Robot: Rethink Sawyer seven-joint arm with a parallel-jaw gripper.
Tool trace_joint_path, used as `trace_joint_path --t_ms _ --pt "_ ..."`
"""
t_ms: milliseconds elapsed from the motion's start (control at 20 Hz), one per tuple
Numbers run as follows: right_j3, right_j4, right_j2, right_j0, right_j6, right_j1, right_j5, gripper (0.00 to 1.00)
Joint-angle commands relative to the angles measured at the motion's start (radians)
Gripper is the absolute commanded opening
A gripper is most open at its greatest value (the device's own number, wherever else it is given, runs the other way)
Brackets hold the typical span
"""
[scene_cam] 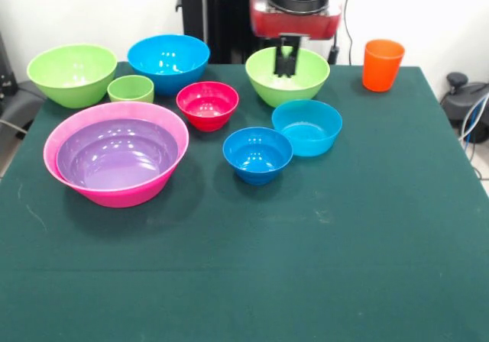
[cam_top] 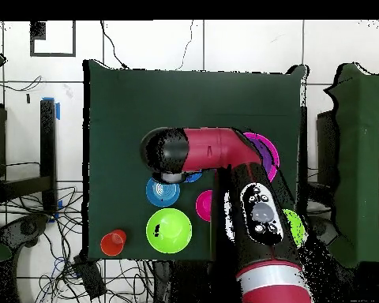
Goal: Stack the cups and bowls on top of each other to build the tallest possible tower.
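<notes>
My gripper (scene_cam: 284,66) hangs high over the middle of the table, in front of the lime-green bowl (scene_cam: 287,76), inside its rim as seen from the front. The orange cup (scene_cam: 382,64) stands at the back right. The teal bowl (scene_cam: 306,127) and the small blue bowl (scene_cam: 257,153) sit in the middle. The red bowl (scene_cam: 207,104) is left of them. The purple bowl (scene_cam: 116,153) nests inside the huge pink bowl (scene_cam: 76,124). The large blue bowl (scene_cam: 168,61), the short lime-green cup (scene_cam: 131,88) and a second lime-green bowl (scene_cam: 72,73) stand at the back left.
In the overhead view the red arm (cam_top: 224,150) covers much of the table; the orange cup (cam_top: 112,242), a green bowl (cam_top: 169,230) and the teal bowl (cam_top: 163,191) show beside it. The green cloth (scene_cam: 306,266) runs to the near edge.
</notes>
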Motion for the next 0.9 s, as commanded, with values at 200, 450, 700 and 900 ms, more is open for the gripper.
trace_joint_path --t_ms 200,450,700,900 --pt "0.123 0.033 -0.017 0.008 0.119 0.029 -0.034 0.0" --pt "0.168 0.06 -0.046 0.004 0.121 -0.005 0.071 0.0" --pt "0.196 0.041 -0.069 -0.03 0.053 -0.05 0.103 0.0" --pt "0.236 0.03 -0.08 -0.06 0.018 -0.088 0.103 0.0"
